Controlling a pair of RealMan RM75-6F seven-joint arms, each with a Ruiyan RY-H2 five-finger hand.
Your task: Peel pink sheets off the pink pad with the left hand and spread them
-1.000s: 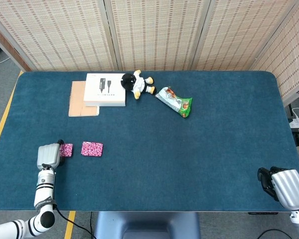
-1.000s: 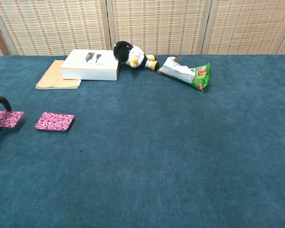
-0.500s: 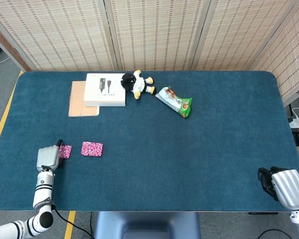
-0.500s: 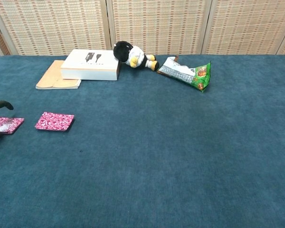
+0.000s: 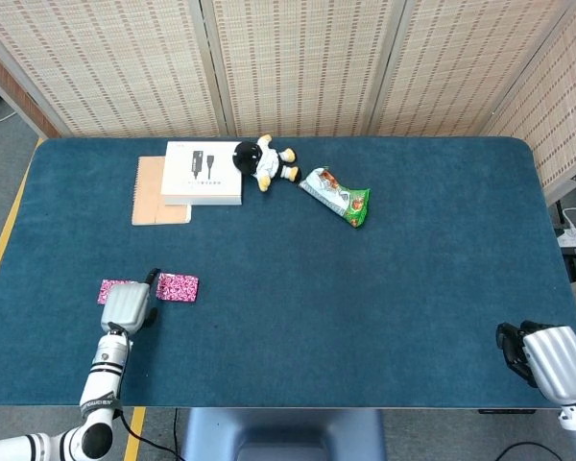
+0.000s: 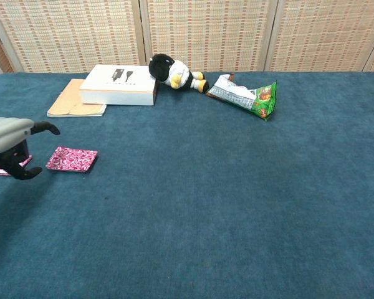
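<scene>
- Two pink items lie at the near-left of the blue surface [image 5: 298,336]: the pink pad [image 5: 178,286] and one loose pink sheet [image 5: 113,288] to its left, flat on the cloth.
- In the head view the left hand [image 5: 128,305] sits between the sheet and the pad, slightly nearer than both; its grey back hides the sheet's right end.
- In the chest view the left hand [image 6: 15,144] shows fingers apart, one dark fingertip [image 6: 48,129] pointing right above the pad [image 6: 71,159], another curled low near the sheet [image 6: 1,167]. It holds nothing that I can see; the sheet lies on the cloth under and behind it. Whether a fingertip touches the sheet, I cannot tell.
- Pad: flat, apart from the sheet, with its left edge just beside the hand.
- Right hand [image 5: 547,357]: near-right corner of the surface, at the edge, seen only in the head view. Grey shell up, dark fingers on its left side; how far they are spread I cannot tell, and nothing is seen in them.
- Far-left group: a white box [image 5: 203,173] lying partly over a tan notebook [image 5: 154,192].
- A black-and-white plush toy [image 5: 262,162] lies on its side, touching the box's right end.
- A green snack bag [image 5: 337,196] lies just right of the toy, well apart from the pink items.
- Woven screen panels [image 5: 298,62] stand beyond the far edge.
</scene>
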